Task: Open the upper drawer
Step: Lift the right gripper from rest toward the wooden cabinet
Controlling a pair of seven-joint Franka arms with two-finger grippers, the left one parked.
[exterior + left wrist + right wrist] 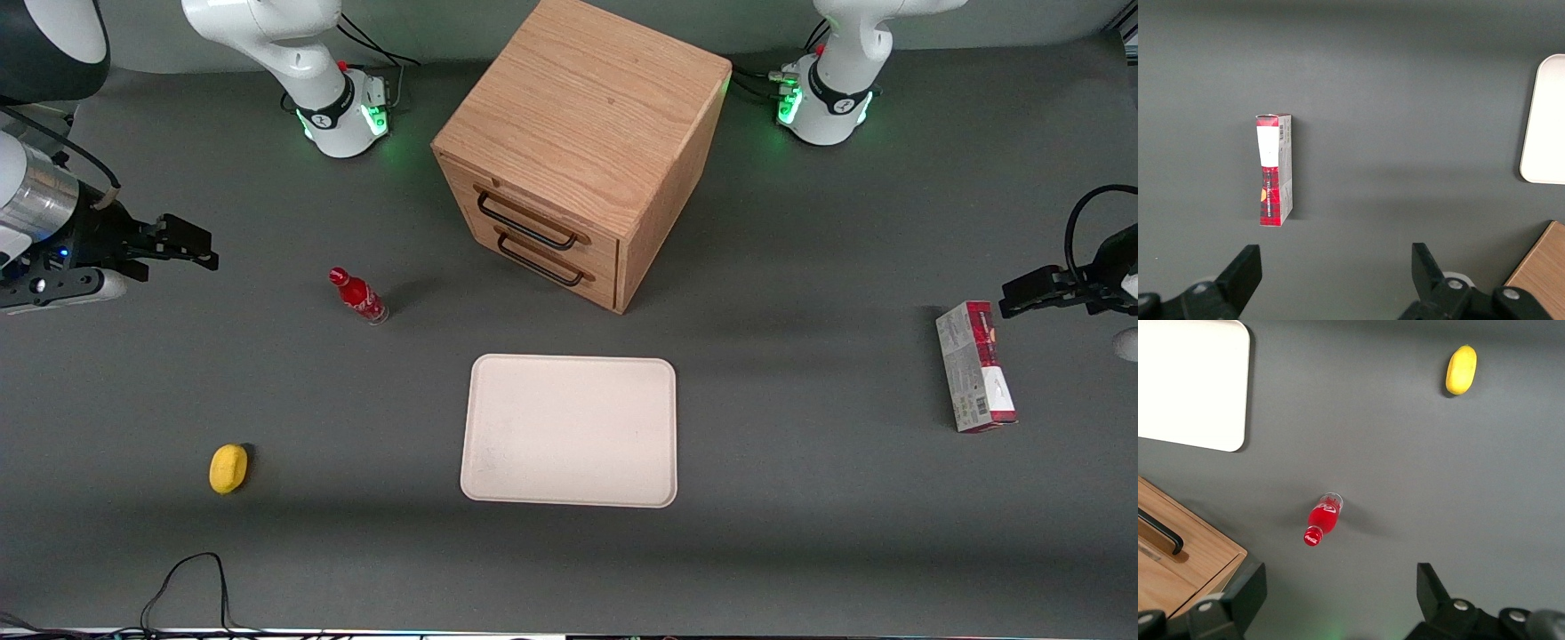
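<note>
The upper drawer sits flush in the oak cabinet, directly above the lower drawer, each with a black wire handle. The gripper hovers above the desk toward the working arm's end, jaws spread and empty, well apart from the cabinet. A red bottle lies between them, farther from the front camera than the white tray and the yellow lemon.

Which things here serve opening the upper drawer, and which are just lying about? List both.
For the job:
- oak upper drawer with black wire handle, shut
- right arm's black gripper, open, above the table toward the working arm's end

Lying about:
- red bottle
- yellow lemon-shaped object
- cream tray
- red-and-white carton
</note>
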